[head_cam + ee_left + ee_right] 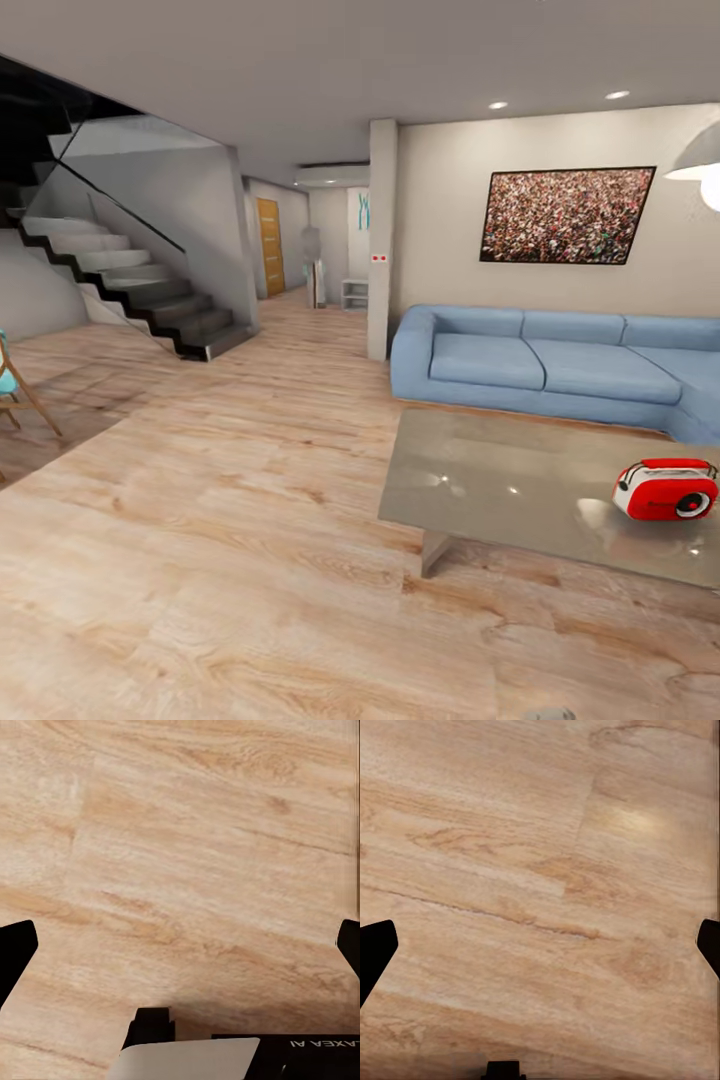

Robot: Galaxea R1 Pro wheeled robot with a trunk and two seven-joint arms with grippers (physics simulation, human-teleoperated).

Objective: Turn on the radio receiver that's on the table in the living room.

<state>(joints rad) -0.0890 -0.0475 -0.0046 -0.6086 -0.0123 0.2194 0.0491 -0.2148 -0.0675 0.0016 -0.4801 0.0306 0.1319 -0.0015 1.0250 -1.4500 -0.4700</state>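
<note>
The red radio receiver (pixel 665 489) with white sides, a top handle and a round dark dial stands on the low table (pixel 500 480) with its glossy grey top, at the right of the head view. Behind it lies the living room with a light-blue sofa (pixel 560 360) and a framed crowd picture (pixel 566 215). My left gripper (pixel 180 945) hangs open over the wood floor, its dark fingertips (pixel 16 952) wide apart. My right gripper (pixel 540 945) is open too, above bare floor, fingertips (pixel 375 952) spread at the frame edges.
A dark staircase (pixel 130 290) rises at the left. A wooden chair (pixel 15 390) sits at the far left edge. A beige pillar (pixel 381 240) stands beside the sofa, with a hallway and door (pixel 270 245) behind. Wood floor (pixel 220 540) stretches between me and the table. A pendant lamp (pixel 700 165) hangs top right.
</note>
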